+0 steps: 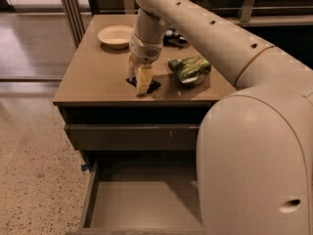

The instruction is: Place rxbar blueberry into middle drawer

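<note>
The robot's bulky cream-coloured arm (205, 31) is filling the right side of the camera view and reaching down over a grey-brown cabinet with a flat wooden top (93, 82). Below the top, the wide grey-brown middle drawer (142, 207) is standing pulled out, showing a plain smooth tray with low side walls. Above it, a shut grey-brown drawer front with pale scratch marks (132, 137) is sitting flush.

On the top, a shallow cream bowl (116, 35) is resting near the back. A crumpled green snack bag (190, 70) is lying to the right of the arm's end, and a dark bag (173, 37) is peeking out from behind the arm.

The pale two-finger gripper (139, 77) is pointing straight down near the front of the top. It is sitting right on the small flat dark-wrapped rxbar blueberry (154, 86), whose corners are showing on either side. The jaws are closing, but whether they are holding the bar cannot be told from here.

The pick-up step looks to be in hand, since the bar is lying on the top, not in the drawer. The next move is likely calling for a firm grip, a clean lift and a carry forward and down over the open tray.
</note>
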`<state>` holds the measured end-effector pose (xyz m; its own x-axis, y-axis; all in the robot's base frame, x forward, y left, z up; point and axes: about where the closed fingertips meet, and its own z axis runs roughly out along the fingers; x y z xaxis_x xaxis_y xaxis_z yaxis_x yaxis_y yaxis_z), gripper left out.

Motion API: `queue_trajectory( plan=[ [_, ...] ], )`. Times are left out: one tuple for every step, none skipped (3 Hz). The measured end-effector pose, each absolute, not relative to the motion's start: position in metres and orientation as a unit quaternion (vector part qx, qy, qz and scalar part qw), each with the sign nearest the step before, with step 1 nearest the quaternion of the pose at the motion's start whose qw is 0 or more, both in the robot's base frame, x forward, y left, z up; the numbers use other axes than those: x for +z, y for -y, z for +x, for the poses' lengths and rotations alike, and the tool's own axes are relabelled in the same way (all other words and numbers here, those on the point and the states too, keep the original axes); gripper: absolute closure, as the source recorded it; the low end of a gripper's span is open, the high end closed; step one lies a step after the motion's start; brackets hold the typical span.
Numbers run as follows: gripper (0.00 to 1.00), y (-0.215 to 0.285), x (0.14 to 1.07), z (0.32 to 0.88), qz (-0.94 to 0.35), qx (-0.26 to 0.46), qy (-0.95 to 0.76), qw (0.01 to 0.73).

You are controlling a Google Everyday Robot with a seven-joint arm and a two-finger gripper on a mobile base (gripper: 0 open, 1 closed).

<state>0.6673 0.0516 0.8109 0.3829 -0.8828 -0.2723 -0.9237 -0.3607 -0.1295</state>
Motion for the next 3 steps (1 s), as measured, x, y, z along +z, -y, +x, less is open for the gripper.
queue_trajectory(
  plan=[
    [1.00, -0.0516, 0.8108, 0.6673, -0.821, 0.078, -0.550, 0.131],
    [1.00, -0.0516, 0.8108, 0.6673, -0.821, 0.078, -0.550, 0.131],
    [1.00, -0.0516, 0.8184, 0.6642, -0.821, 0.078, -0.550, 0.131]
  ],
)
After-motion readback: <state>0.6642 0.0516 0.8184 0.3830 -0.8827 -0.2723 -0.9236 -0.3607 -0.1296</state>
